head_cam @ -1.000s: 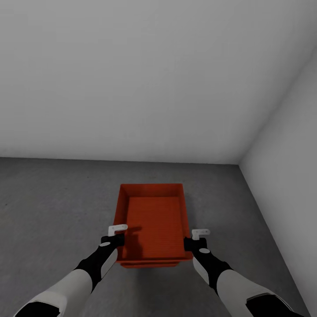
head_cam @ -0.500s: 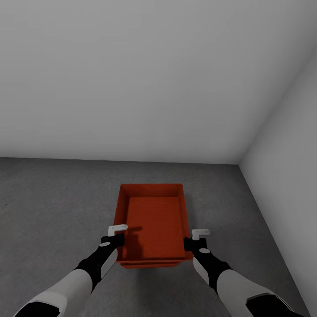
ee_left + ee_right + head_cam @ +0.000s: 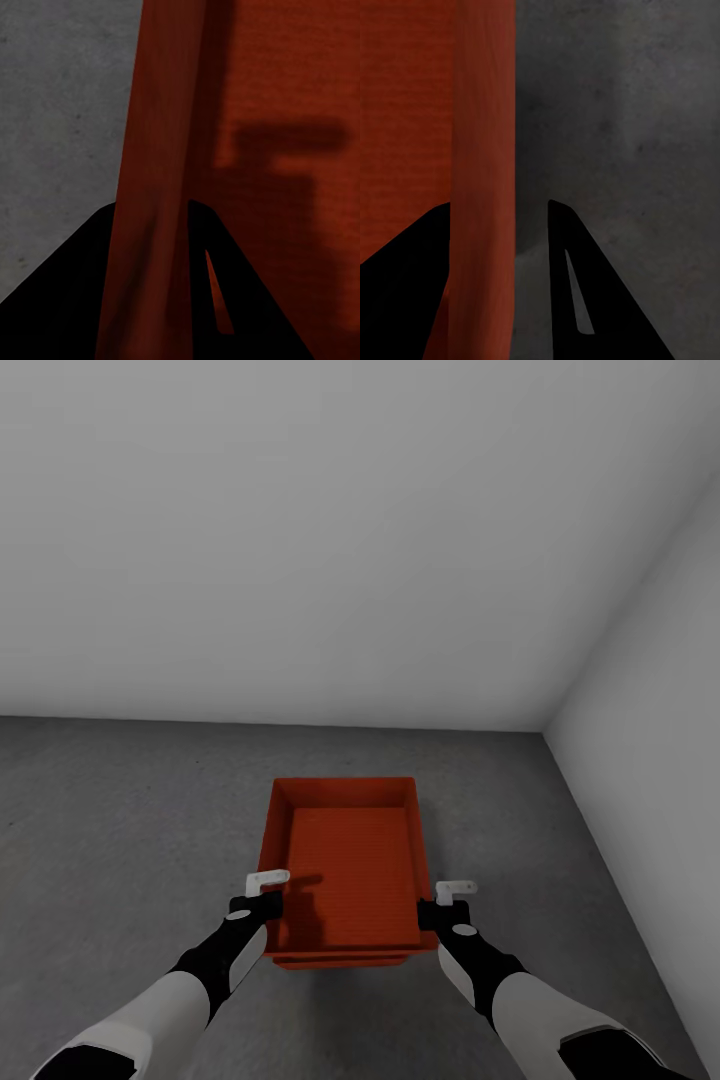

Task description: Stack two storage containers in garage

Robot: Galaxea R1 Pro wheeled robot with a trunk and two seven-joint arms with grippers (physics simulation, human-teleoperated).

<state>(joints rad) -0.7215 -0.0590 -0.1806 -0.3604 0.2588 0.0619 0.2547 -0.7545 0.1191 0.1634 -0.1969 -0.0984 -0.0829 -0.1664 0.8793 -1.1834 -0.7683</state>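
An orange-red storage container [image 3: 345, 860] is held open side up above the garage's dark grey concrete floor [image 3: 120, 810], near the corner. A second orange-red rim [image 3: 340, 961] peeks out just under its near end, seemingly the other container beneath it. My left gripper [image 3: 262, 895] straddles the left wall near the front; in the left wrist view that wall [image 3: 161, 150] fills the space between both fingers of the left gripper [image 3: 150, 225]. My right gripper [image 3: 440, 905] straddles the right wall [image 3: 484, 150], with a gap between the wall and the outer finger [image 3: 615, 330].
A plain white wall [image 3: 300, 560] runs across the back, and a second white wall [image 3: 660, 710] closes the right side, meeting it in a corner. Bare concrete stretches to the left of the containers and around them.
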